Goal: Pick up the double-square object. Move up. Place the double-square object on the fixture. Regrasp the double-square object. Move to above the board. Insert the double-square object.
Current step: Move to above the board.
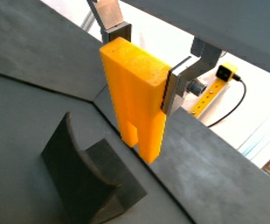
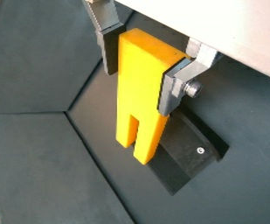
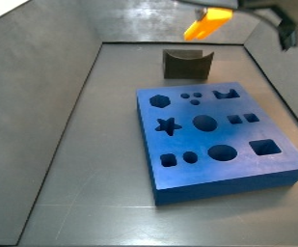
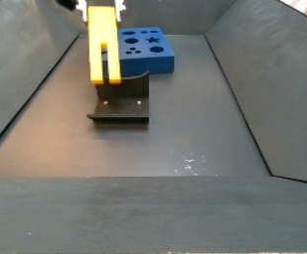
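Yellow-orange block (image 2: 141, 92) hangs tilted in my hand (image 2: 145, 63), silver fingers (image 1: 180, 80) clamped on its upper end, groove end pointing down. It sits in the air above the fixture (image 4: 120, 100), not touching it, in both side views; the board (image 3: 213, 138) lies just beyond. I judge the block rigid and light, its smooth faces likely slippery. The flat sides give the pads good purchase. For the regrasp I would take it across those faces near mid-length.

Orange double-square object (image 4: 102, 45) — tilted, above fixture (image 4: 120, 106)
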